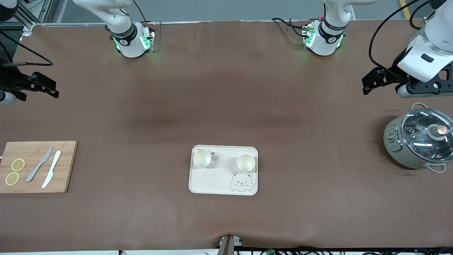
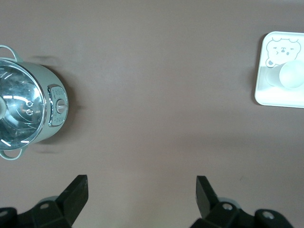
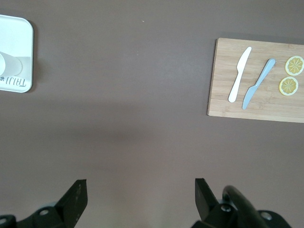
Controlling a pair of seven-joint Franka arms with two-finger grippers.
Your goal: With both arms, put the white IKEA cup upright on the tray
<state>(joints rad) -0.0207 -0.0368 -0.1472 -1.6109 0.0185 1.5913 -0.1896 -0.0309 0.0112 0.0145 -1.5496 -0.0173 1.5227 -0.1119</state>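
The cream tray (image 1: 216, 180) with a bear face lies at the middle of the table, nearer the front camera. Two white cups stand upright on it: one (image 1: 202, 158) toward the right arm's end, one (image 1: 246, 163) toward the left arm's end. My left gripper (image 1: 370, 82) is open and empty, up over bare table beside a pot. My right gripper (image 1: 50, 86) is open and empty over bare table at the other end. The left wrist view shows its open gripper (image 2: 141, 190), the tray (image 2: 280, 97) and one cup (image 2: 290, 75). The right wrist view shows its open gripper (image 3: 141, 192) and the tray's corner (image 3: 21, 42).
A grey-green pot with a glass lid (image 1: 419, 142) stands at the left arm's end, also in the left wrist view (image 2: 26, 109). A wooden cutting board (image 1: 67, 166) with two knives and two lemon slices lies at the right arm's end, also in the right wrist view (image 3: 223, 102).
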